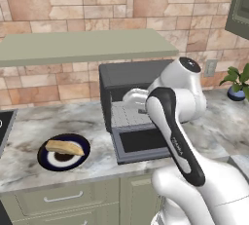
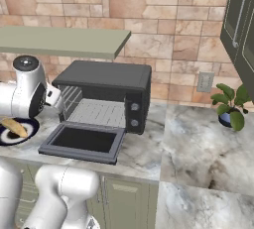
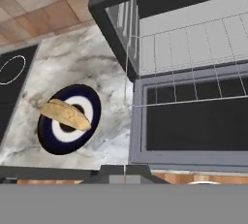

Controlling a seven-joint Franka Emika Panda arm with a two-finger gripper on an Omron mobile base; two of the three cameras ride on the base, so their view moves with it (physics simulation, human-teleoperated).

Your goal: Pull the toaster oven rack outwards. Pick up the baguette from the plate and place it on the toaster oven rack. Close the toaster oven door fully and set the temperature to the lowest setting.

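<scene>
The toaster oven (image 2: 106, 96) stands with the toaster oven door (image 2: 84, 141) dropped flat onto the counter (image 2: 198, 143) and the toaster oven rack (image 3: 193, 56) drawn out over it; the baguette (image 1: 64, 147) lies across the plate (image 1: 80, 158) just left of the oven, untouched. The gripper (image 3: 124, 169) hangs above the door's left end with its fingers closed on nothing; the step in hand looks like the pick-up, so the jaws should open, swing left over the loaf, turn to straddle its narrow width and descend at its middle, clear of the plate rim.
</scene>
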